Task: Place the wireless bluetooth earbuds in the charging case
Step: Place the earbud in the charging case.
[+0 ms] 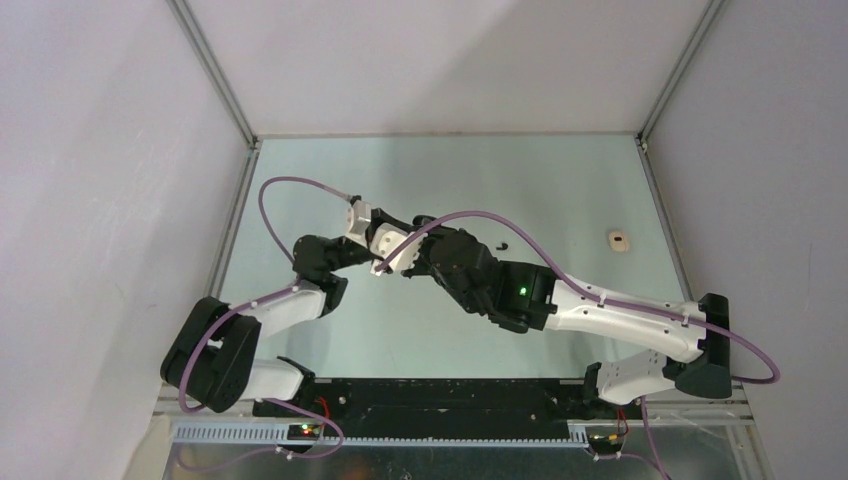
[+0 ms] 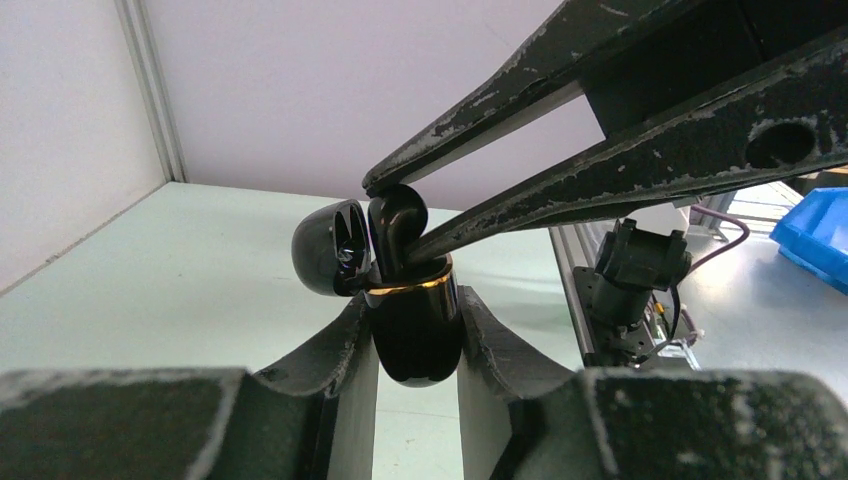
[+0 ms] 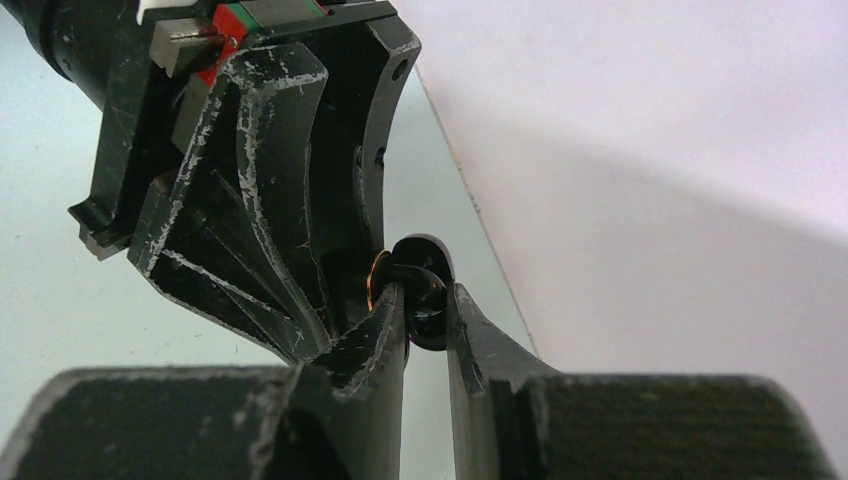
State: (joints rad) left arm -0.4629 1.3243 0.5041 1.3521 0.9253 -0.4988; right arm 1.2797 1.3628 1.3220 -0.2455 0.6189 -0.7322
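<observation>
The left gripper (image 2: 415,318) clamps the open charging case (image 2: 415,350); the right gripper (image 3: 428,300) pinches a black earbud (image 3: 425,268) half in. A second earbud (image 1: 500,243) lies loose

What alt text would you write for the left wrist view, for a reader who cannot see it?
The right gripper, reaching in from the upper right, pinches a black earbud at the mouth of an open black charging case. The left gripper clamps the case from below, its lid open to the left.
</observation>
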